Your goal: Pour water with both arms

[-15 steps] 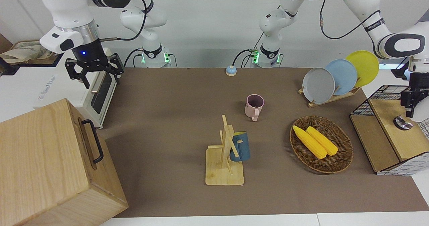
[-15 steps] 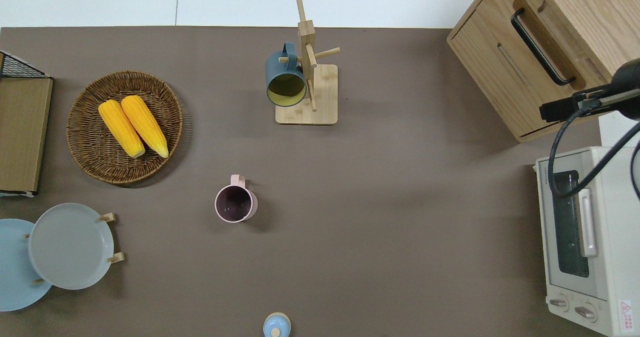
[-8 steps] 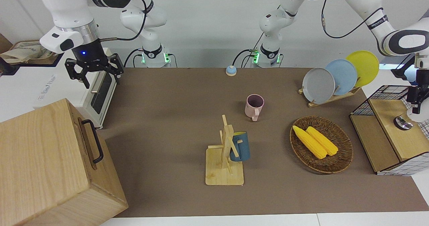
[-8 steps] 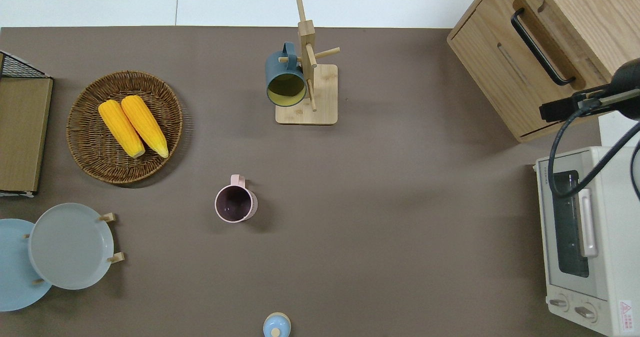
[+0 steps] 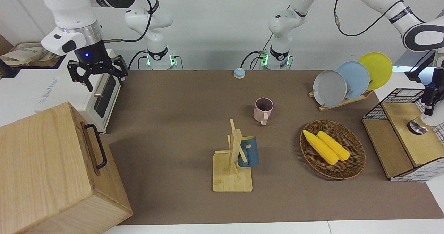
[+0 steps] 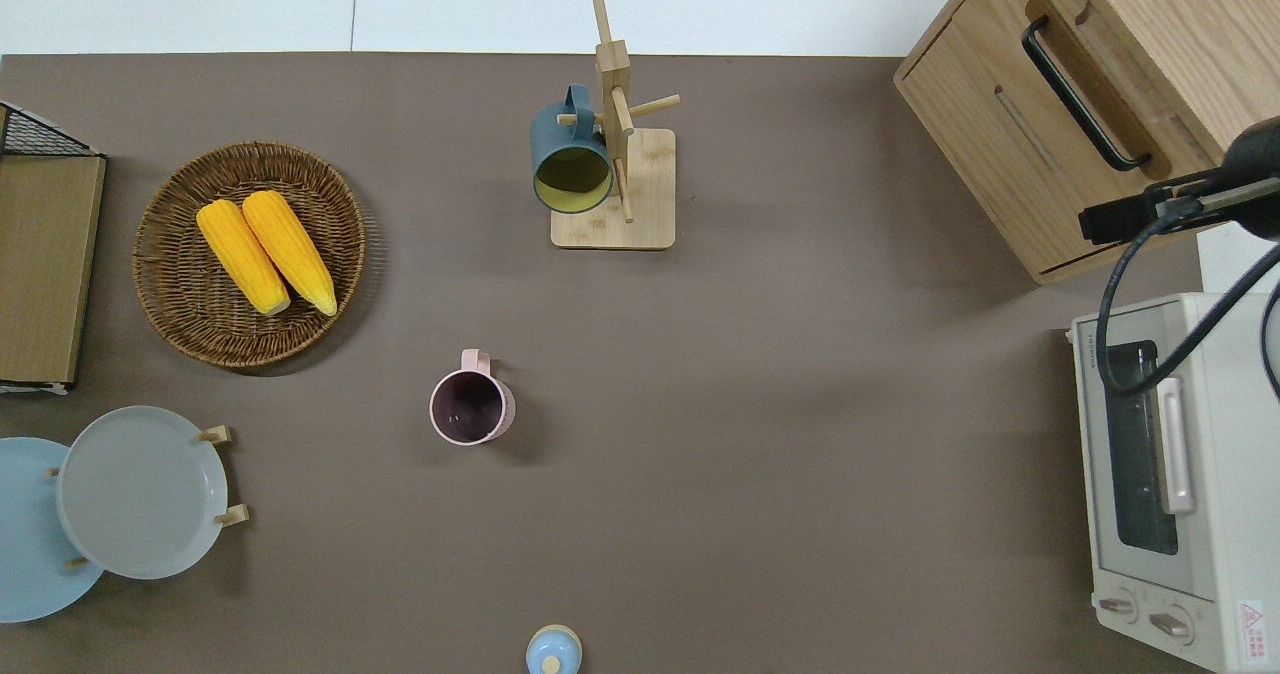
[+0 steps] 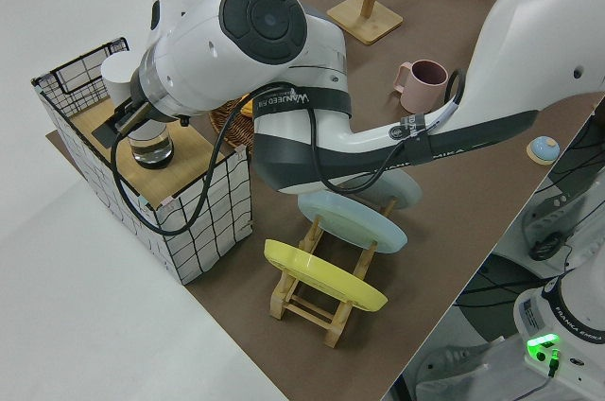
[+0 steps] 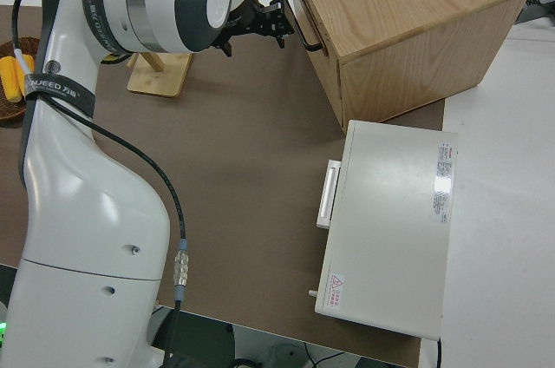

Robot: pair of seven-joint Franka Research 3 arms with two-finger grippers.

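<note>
A tall white container with a clear lower part stands on the wooden shelf (image 5: 406, 133) of a wire crate at the left arm's end of the table. My left gripper (image 7: 128, 121) hangs just above the container (image 5: 417, 127), partly cut off by the front view's edge (image 5: 430, 103). An empty pink mug (image 6: 470, 409) sits upright mid-table. A dark blue mug (image 6: 571, 159) hangs on a wooden mug rack (image 6: 625, 189), farther from the robots. My right arm is parked, its gripper (image 5: 97, 75) open and empty.
A wicker basket (image 6: 170, 304) with two corn cobs (image 6: 265, 251) lies beside the crate. Three plates stand in a rack (image 5: 341, 102). A toaster oven (image 6: 1170, 474) and a wooden box (image 6: 1010, 124) fill the right arm's end. A small blue bell (image 6: 553, 651) sits near the robots.
My left gripper has drifted a little upward and outward, toward the left arm's end of the table, over the container. The right arm and the mugs have not moved.
</note>
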